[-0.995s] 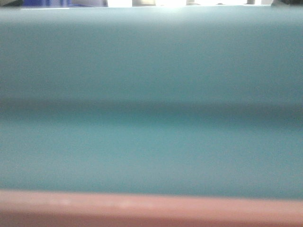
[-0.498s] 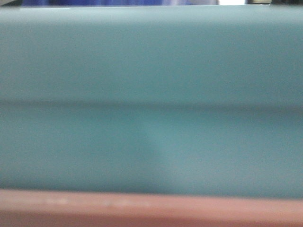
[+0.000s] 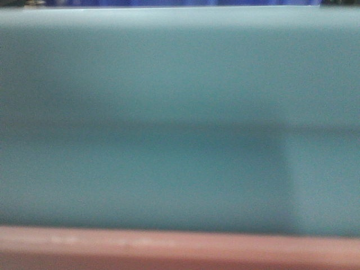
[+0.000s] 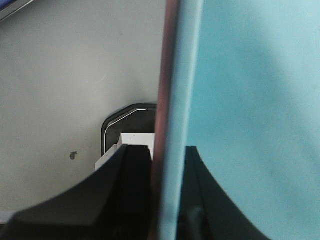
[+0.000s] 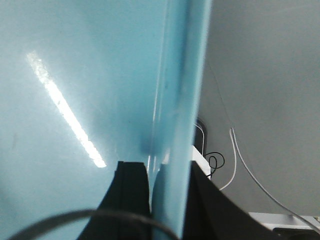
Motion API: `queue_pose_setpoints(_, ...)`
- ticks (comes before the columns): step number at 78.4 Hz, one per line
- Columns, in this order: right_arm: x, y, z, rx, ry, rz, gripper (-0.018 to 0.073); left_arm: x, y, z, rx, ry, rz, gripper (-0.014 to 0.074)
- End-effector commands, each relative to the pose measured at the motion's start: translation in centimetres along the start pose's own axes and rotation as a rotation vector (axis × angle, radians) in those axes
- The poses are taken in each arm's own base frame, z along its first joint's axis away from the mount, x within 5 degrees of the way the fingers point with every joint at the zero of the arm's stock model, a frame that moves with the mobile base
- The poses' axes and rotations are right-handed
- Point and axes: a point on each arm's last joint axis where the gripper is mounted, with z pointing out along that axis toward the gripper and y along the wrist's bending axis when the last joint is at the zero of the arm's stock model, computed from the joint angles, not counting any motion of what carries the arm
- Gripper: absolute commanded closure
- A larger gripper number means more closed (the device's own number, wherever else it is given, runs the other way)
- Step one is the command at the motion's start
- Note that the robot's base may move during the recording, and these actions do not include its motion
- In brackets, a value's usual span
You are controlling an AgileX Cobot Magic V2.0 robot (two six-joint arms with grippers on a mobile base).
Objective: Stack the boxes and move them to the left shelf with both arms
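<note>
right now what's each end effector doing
left end effector: closed on salmon pink plastic tub and light blue plastic tub
right end effector: closed on blue tub

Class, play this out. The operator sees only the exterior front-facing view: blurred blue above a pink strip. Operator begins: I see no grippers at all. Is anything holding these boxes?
Observer: Yes. The left gripper is shut on the boxes' nested walls, pink box outside, blue box inside.
Operator: And the right side?
Observer: The right gripper pinches the blue box wall from both faces.
Operator: What's beyond the box there?
Observer: A grey surface with a white cable lying on it.
</note>
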Motion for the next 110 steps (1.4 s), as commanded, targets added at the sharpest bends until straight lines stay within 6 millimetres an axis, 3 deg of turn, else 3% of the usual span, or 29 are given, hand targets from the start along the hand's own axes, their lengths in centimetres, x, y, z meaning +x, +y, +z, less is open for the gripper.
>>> queue_pose_setpoints(1, -0.05, -0.48, -1.78, -0.002, -0.032, -0.013, 0.0503, -0.1, 0.62, -1.82, -0.018, -0.047, 0.006, 0.0596)
queue_pose_setpoints(110, -0.05, -0.48, -1.78, -0.002, -0.032, -0.013, 0.0503, -0.09, 0.61, -1.82, -0.017, -0.045, 0.006, 0.0596)
